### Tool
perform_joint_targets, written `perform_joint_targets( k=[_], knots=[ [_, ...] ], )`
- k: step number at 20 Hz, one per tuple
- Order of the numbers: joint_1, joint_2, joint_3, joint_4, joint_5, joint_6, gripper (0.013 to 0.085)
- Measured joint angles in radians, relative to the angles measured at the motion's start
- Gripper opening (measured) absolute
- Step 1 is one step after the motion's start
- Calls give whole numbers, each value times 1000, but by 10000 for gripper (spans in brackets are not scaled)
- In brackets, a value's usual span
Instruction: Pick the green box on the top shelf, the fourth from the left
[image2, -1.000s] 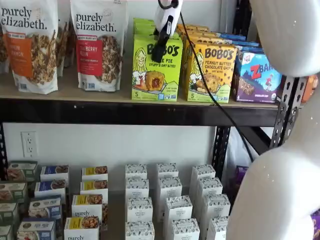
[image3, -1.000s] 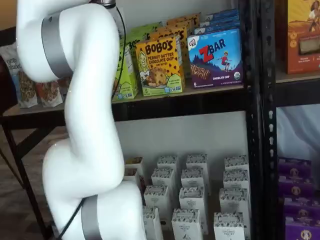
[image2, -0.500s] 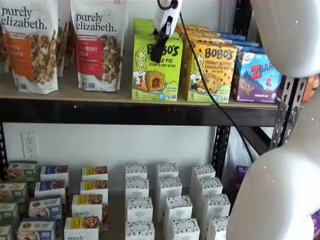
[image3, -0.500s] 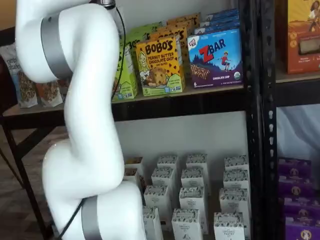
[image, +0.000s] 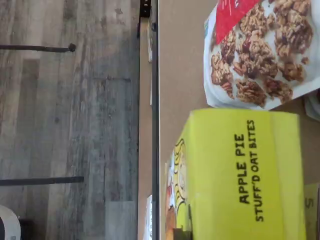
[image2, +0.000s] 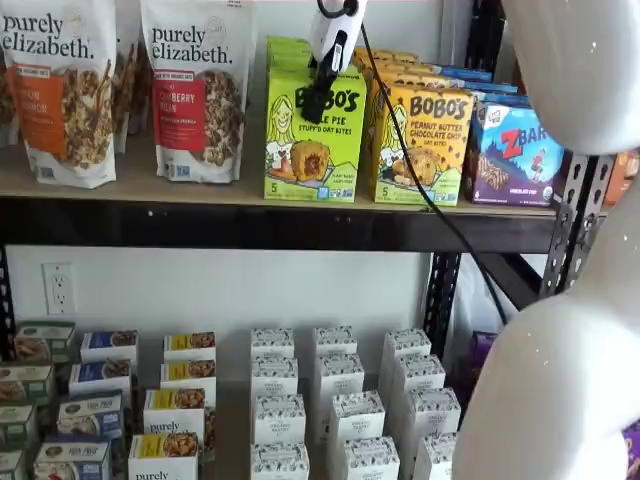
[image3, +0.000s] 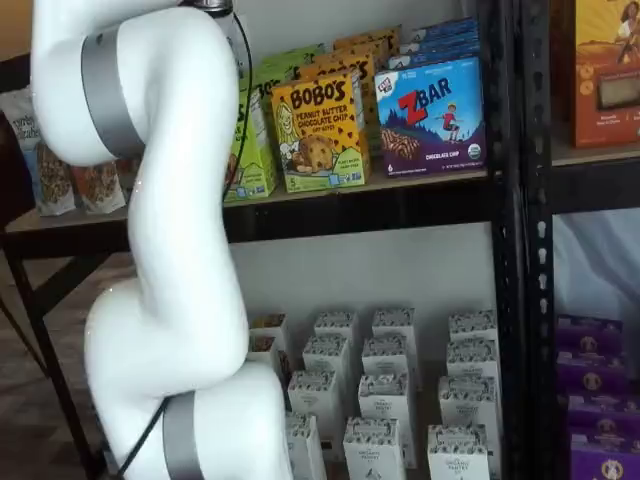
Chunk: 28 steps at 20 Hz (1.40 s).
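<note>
With the gripper (image2: 316, 103) hanging before the upper front of the green box (image2: 312, 135), finger spacing impossible to tell, you should centre on this carton at the front edge of the top shelf (image2: 150, 180), granola bag (image2: 197, 90) and yellow-orange carton (image2: 420, 145) close alongside, free room frontward only.

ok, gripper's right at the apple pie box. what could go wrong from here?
The gripper hangs in front of the green box, side-on, so finger gap is unreadable: it may push the box back rather than straddle it.
The yellow Bobo's box sits close beside it: a finger could catch it.
</note>
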Motion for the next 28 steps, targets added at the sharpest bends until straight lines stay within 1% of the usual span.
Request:
perform_joint_targets(
  k=[1, 2, 10, 16, 19, 24, 28],
  knots=[
    [0, 0, -1, 1, 1, 0, 290],
    [-1, 0, -1, 1, 2, 0, 250],
    [3, 4, -6, -4, 8, 3, 250],
    [0, 1, -5, 12, 11, 1, 250],
    [-3, 0, -15, 17, 26, 1, 250],
    [7, -1, -46, -17, 85, 15, 250],
    [11, -26, -36, -28, 101, 22, 250]
  ],
)
